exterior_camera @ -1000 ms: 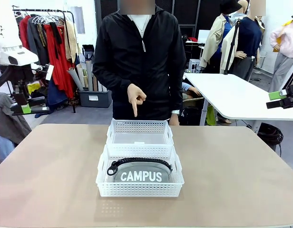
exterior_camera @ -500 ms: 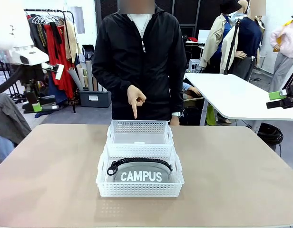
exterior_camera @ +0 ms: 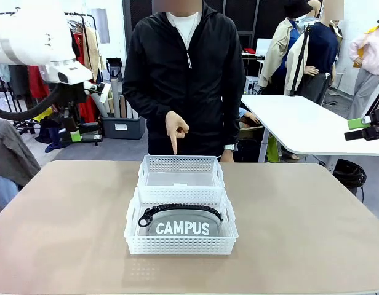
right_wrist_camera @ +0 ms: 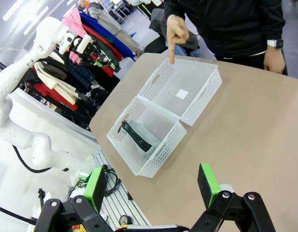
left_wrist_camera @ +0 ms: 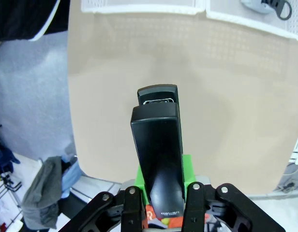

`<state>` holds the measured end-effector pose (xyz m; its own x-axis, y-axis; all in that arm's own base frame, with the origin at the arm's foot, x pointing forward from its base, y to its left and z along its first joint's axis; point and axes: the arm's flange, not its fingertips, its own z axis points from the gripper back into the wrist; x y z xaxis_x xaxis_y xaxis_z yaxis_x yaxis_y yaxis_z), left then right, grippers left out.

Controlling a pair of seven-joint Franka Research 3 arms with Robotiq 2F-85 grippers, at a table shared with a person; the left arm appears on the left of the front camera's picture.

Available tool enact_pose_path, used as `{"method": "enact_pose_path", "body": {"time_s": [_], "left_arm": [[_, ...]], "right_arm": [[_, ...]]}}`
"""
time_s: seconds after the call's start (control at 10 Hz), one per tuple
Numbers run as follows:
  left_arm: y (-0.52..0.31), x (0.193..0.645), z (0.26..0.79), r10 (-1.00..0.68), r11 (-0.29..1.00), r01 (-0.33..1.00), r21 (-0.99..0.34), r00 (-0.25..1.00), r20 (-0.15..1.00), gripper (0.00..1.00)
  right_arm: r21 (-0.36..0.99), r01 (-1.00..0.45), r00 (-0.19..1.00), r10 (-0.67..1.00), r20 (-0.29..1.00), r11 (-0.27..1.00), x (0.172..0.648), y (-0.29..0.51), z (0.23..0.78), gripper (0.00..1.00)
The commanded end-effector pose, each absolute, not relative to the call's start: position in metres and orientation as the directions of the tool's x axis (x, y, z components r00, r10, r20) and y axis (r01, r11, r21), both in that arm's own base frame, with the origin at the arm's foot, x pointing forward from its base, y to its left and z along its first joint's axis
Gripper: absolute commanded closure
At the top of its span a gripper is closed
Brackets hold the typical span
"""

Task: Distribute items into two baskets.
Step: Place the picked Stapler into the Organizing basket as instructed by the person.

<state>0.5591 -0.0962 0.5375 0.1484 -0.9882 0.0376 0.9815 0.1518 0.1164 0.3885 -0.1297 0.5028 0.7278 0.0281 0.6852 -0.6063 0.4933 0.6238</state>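
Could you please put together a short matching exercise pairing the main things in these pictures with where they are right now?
Things
1. pouch
2. stapler
3. far basket
4. right hand

Places or states
A. held in the shut left hand, above the table's left side
B. empty, with the person's finger pointing down at it
C. open and holding nothing
D. lying in the near basket

Pairs: 1-D, 2-A, 3-B, 4-C
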Motion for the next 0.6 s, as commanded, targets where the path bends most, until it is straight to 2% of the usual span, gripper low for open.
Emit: {"method": "enact_pose_path", "body": {"time_s": [0.0, 0.5], "left_arm": [[-0.111, 0.569, 0.542, -0.992, 0.125, 0.982, 0.140, 0.121, 0.042, 1.00], [-0.177, 0.583, 0.529, -0.998, 0.046, 0.989, 0.139, 0.041, 0.042, 1.00]], "right_arm": [[0.623, -0.609, 0.725, 0.028, 0.688, 0.491, 0.388, -0.129, 0.504, 0.00], [0.623, -0.609, 0.725, 0.028, 0.688, 0.491, 0.388, -0.129, 0.504, 0.00]]}}
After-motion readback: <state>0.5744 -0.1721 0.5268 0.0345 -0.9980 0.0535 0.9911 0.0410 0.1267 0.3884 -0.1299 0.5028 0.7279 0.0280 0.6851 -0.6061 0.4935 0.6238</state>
